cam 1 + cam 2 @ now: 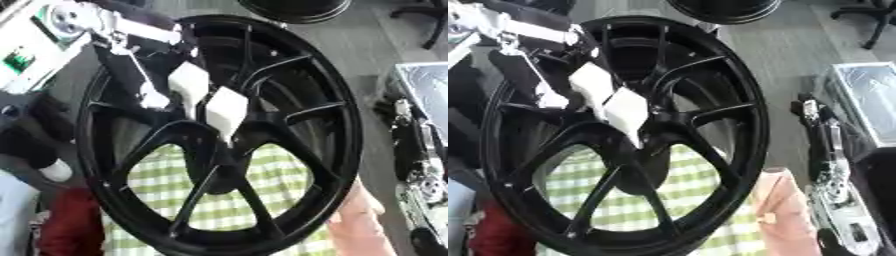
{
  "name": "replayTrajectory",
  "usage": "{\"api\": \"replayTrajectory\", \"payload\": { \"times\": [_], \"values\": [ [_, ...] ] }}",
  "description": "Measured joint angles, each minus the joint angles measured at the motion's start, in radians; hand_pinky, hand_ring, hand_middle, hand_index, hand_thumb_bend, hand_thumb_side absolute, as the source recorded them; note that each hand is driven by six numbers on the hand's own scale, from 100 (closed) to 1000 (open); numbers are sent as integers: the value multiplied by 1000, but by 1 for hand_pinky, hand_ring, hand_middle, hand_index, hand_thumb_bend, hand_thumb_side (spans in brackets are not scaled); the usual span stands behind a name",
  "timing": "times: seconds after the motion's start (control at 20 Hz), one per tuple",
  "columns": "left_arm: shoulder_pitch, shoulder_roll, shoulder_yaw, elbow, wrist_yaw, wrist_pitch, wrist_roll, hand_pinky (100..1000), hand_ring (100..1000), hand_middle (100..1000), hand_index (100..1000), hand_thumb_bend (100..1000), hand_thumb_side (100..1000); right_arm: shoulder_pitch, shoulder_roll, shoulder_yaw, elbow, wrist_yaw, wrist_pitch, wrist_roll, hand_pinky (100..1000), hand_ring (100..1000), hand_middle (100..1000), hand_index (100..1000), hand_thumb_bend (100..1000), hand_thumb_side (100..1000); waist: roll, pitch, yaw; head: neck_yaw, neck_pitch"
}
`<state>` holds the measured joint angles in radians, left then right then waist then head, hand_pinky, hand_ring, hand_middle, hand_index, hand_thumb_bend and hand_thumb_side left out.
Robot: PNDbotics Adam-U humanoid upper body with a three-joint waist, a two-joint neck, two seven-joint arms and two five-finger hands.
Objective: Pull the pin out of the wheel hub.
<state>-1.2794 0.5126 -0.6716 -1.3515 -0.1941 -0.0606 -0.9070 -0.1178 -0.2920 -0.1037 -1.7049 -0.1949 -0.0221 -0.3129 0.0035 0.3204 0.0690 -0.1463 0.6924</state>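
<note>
A large black wheel hub with curved spokes stands tilted and fills the middle of both views. My left hand, white and silver, comes in from the upper left and lies over the spokes, its tip near the hub's centre. Two pins with white, blocky heads show at the hub's centre. A black and silver limb that looks like my right arm and hand hangs beside the wheel at the right edge, away from the hub.
Green-and-white checked cloth shows through the spokes. A pink cloth lies by the rim at the lower right. Another black wheel lies at the top, a silver-topped case at the right, and something red at the lower left.
</note>
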Motion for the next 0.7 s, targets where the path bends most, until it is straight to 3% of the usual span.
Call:
{"api": "replayTrajectory", "payload": {
  "times": [0.25, 0.55, 0.7],
  "values": [
    [-15, 12, 23, -18, 0, 0, 0, 619, 637, 516, 266, 100, 100, 1, 0, 0, 0, -2, 0, 0, 957, 811, 682, 777, 100, 759, -1, 0, 1, -1, 0],
    [-31, 72, 136, -84, 25, 25, 0, 612, 633, 514, 259, 100, 100, 6, -3, 0, -1, -3, 0, 0, 957, 812, 682, 778, 100, 751, -4, -3, 14, -10, 8],
    [2, 127, 206, -121, 36, 44, 10, 611, 630, 514, 262, 100, 100, 15, -5, -4, -5, -3, -2, -5, 958, 811, 681, 778, 100, 746, -3, -8, 33, -24, 10]
  ]
}}
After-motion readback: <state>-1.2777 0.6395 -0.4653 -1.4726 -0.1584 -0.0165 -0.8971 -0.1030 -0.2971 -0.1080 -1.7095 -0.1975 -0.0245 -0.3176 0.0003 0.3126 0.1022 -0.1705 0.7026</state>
